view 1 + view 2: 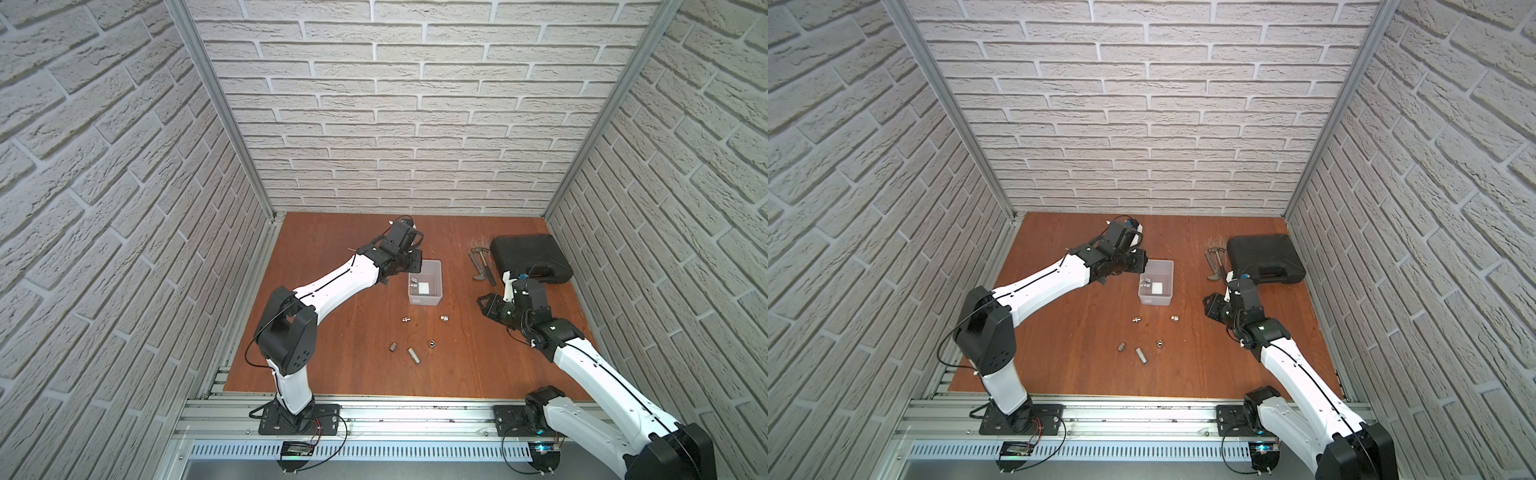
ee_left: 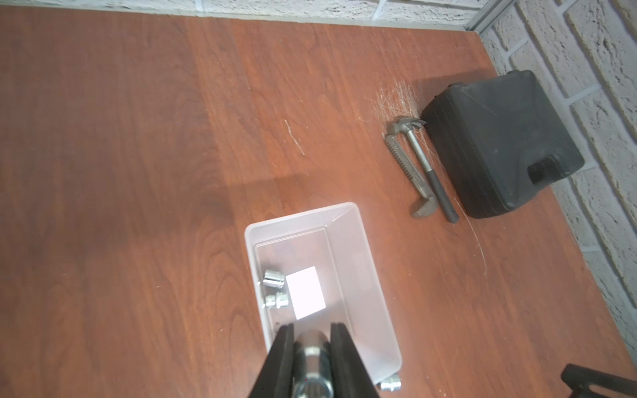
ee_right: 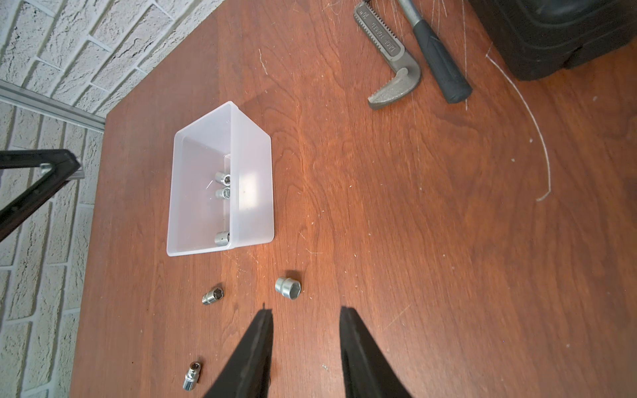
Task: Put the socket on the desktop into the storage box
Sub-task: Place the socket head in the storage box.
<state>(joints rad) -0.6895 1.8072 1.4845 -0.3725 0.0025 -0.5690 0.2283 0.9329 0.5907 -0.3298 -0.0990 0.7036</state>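
Nearest, scattered on the tabletop (image 1: 353,365) short of the storage box (image 1: 424,300): five loose sockets (image 1: 414,355). Among them, a squat socket (image 3: 288,287) just ahead of the right jaws, held apart and empty above the board. Likely to roll off if clipped on one side during a descent, being round, smooth metal on a glossy surface.

Further on, clamped tight in the left jaws: a held socket (image 2: 312,361), poised above the box, over one end rather than the middle, judging by the left wrist view. Could strike the thin rim on release and bounce out, or nudge the light bin aside; could also land on those already inside and skip.

Inside the box, beside a white square (image 2: 306,292): two sockets (image 2: 274,278) lying close together, plus a third socket (image 3: 222,238) against an end wall in the right wrist view.

Farthest, by the right wall: a black case (image 1: 530,257), shut, contents hidden, with a hammer (image 2: 422,156) and a grey wrench (image 2: 406,169) just beside it.
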